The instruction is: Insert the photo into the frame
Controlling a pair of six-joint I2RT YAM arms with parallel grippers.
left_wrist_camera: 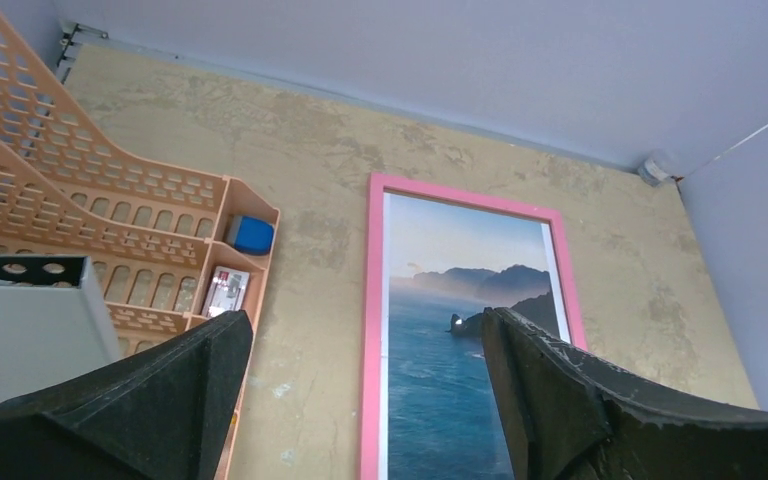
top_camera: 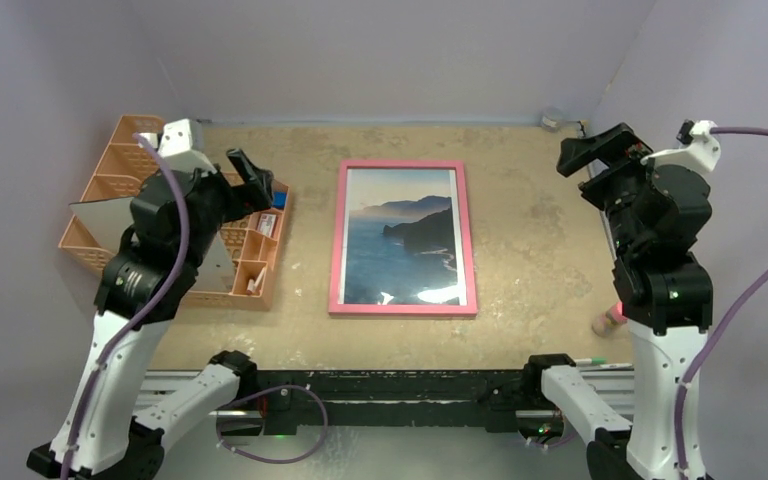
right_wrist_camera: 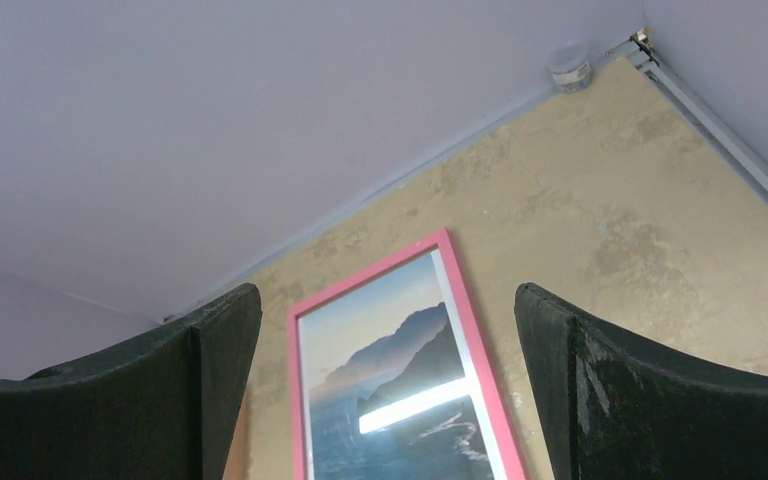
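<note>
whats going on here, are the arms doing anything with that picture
Nothing is being handled right now. The pink frame lies flat in the middle of the table, and the photo of sea and headlands shows inside its border. Both arms hang off to the sides, the left one over the orange organizer. The left gripper and right gripper are both open and empty, so the job looks done.
</note>
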